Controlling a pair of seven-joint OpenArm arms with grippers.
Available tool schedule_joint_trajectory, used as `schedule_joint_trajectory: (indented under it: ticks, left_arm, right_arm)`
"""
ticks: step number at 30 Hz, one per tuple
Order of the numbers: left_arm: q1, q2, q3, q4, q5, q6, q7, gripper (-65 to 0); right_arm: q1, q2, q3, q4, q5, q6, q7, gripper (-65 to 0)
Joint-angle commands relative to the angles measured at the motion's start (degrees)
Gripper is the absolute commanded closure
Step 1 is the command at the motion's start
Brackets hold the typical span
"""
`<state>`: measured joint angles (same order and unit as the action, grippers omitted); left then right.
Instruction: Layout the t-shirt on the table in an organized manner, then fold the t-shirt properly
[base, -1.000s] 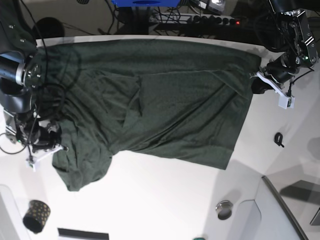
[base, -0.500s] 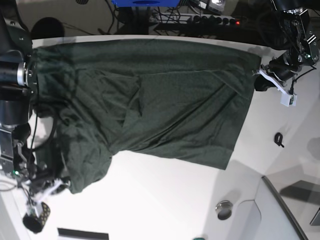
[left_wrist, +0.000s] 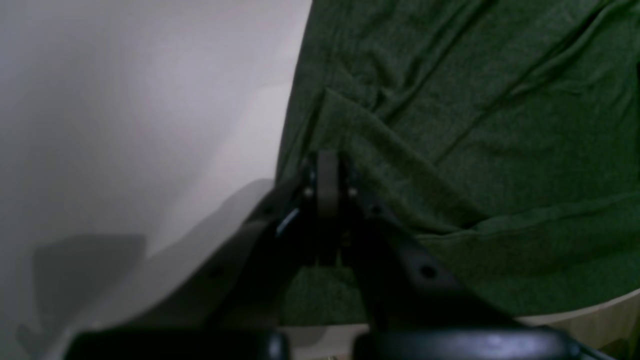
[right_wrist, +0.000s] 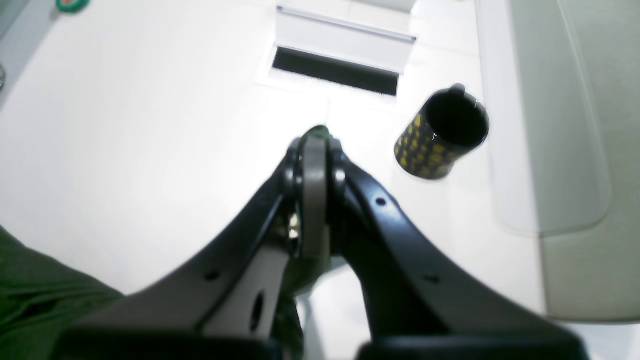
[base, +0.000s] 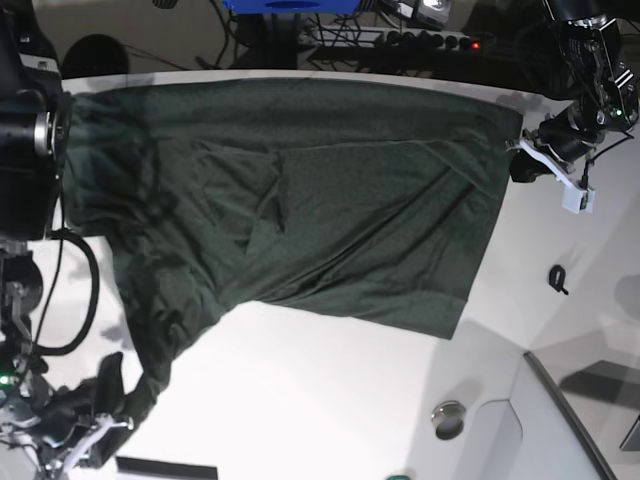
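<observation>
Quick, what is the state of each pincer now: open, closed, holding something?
Left pincer: closed on the edge of the t-shirt.
Right pincer: closed, pinching a bit of t-shirt cloth.

- One dark green t-shirt (base: 320, 200) on one white desk (base: 330, 390).
- Two robot arms, each with one gripper: left gripper (base: 520, 160), right gripper (base: 125, 400).
- One black cup with yellow dots (right_wrist: 442, 135).
- One small round metal disc (base: 449, 416).
- One small black clip (base: 557, 278).

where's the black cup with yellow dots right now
In the right wrist view the cup stands on the white table, just right of the right gripper, beside a dark slot; the base view doesn't show it.
</observation>
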<state>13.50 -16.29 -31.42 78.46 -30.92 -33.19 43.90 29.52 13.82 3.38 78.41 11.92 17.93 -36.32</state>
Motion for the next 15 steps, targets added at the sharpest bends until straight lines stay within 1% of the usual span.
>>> schedule_joint_trajectory:
  ticks: [1, 6, 8, 9, 11, 13, 15]
  left_arm:
    - [-0.44, -0.98, -0.19, 0.71, -0.86, -0.35, -1.04, 0.0]
    - [-0.71, -0.98, -0.1, 0.71, -0.86, -0.35, -1.04, 0.0]
    - [-0.71, -0.98, -0.1, 0.45, -0.86, -0.35, -1.13, 0.0]
    - [-0.71, -0.98, -0.1, -0.17, -0.86, -0.35, -1.13, 0.0]
    - [-0.79, -0.98, -0.19, -1.4, -0.86, -0.35, -1.13, 0.0]
    - [-0.79, -0.98, -0.01, -2.02, -0.86, -0.35, -1.22, 0.0]
    - [-0.79, -0.98, 0.08, -2.1, -0.86, -0.35, -1.22, 0.0]
  right_arm:
    - [1.12, 0.37, 0.27, 4.18, 0.69, 0.22, 0.67, 0.0]
    - [-4.42, -0.07, 0.27, 19.57, 0.69, 0.31, -6.01, 0.0]
    - [-8.2, -0.95, 0.27, 24.84, 0.69, 0.4, -6.63, 0.0]
    - [-10.31, -1.12, 0.27, 27.13, 0.69, 0.92, -6.63, 0.0]
    - [-14.7, -1.38, 0.27, 31.17, 0.69, 3.82, -6.54, 0.0]
    - [-19.45, -1.56, 0.36, 33.98, 0.69, 5.93, -6.54, 0.0]
    - [-24.02, -2.09, 0.18, 35.57, 0.78, 6.46, -6.45, 0.0]
